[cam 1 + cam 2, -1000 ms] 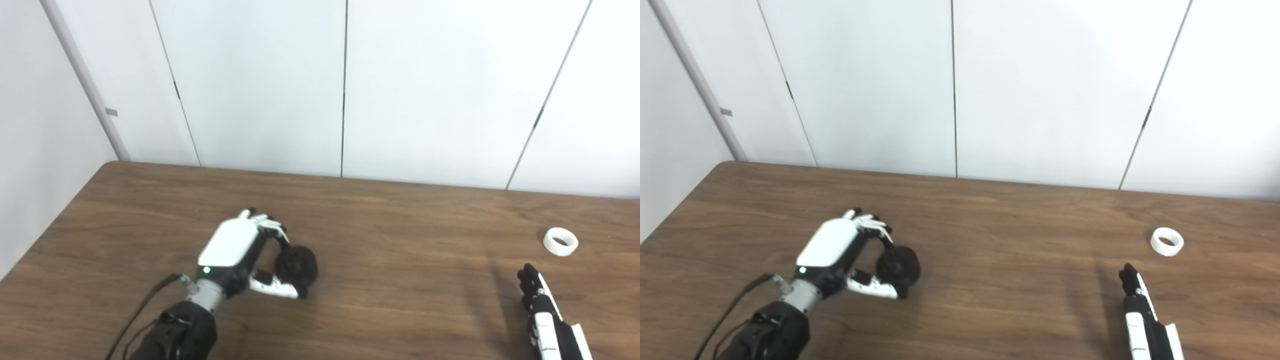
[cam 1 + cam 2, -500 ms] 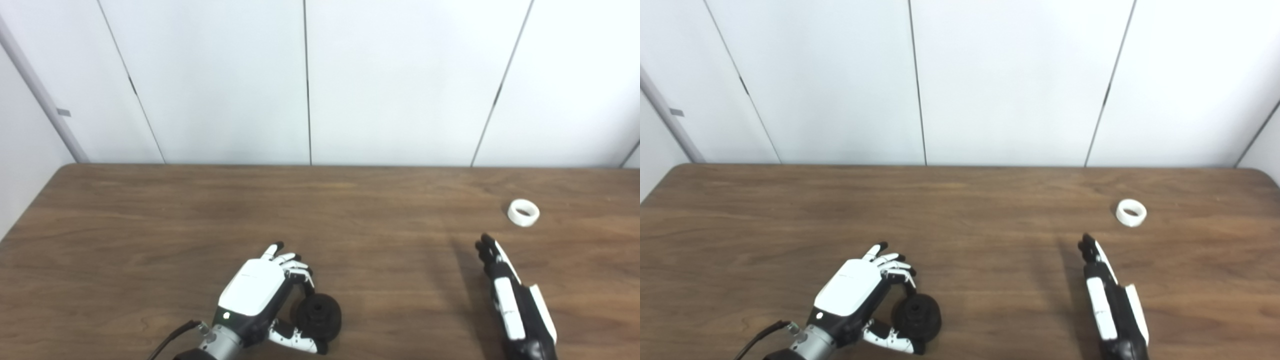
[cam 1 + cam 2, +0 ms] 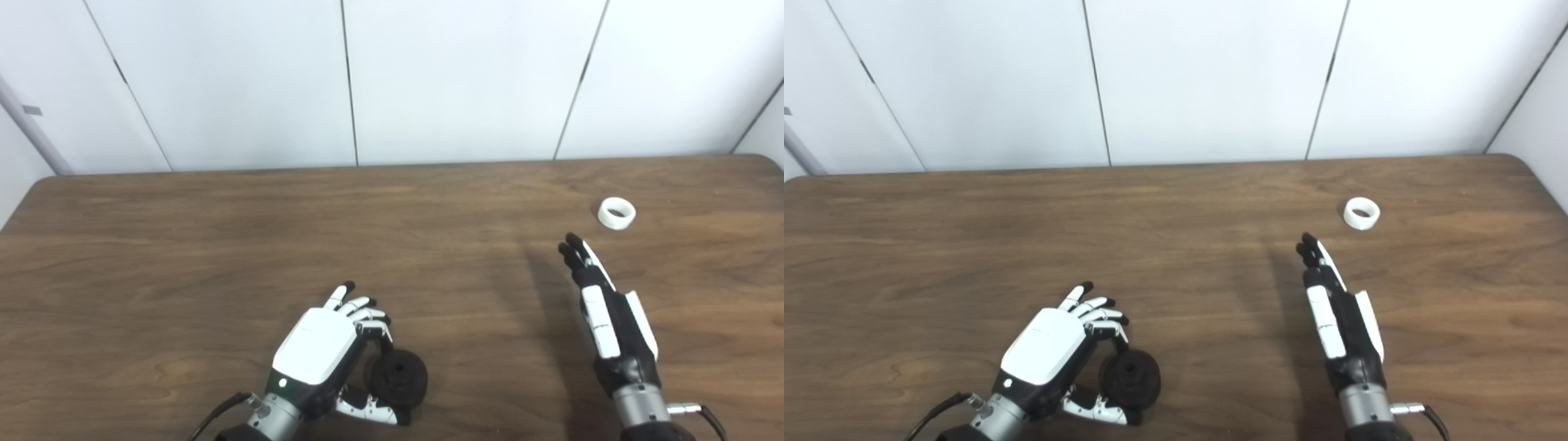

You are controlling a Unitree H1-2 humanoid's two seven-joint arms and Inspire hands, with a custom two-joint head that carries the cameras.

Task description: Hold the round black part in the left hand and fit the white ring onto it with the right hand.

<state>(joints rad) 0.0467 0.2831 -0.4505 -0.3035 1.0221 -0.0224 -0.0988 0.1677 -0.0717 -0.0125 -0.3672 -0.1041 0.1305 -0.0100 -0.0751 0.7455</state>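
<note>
The round black part (image 3: 399, 377) is a disc with a raised hub, held just above the wooden table near its front edge. My left hand (image 3: 324, 352) is shut on it, fingers curled over its top edge and thumb under its lower edge. The white ring (image 3: 616, 213) lies flat on the table at the far right. My right hand (image 3: 603, 312) is open, fingers straight and together, pointing toward the ring. Its fingertips (image 3: 569, 245) stop a short way before the ring and do not touch it.
The brown wooden table (image 3: 245, 245) fills the lower part of both views, with white wall panels (image 3: 429, 79) behind its far edge. The table's rounded right corner (image 3: 1519, 160) shows in the right eye view.
The camera has swung right and tilted down, so the whole picture has shifted. My right hand has stayed about where it was, short of the ring. The left hand still holds the black part.
</note>
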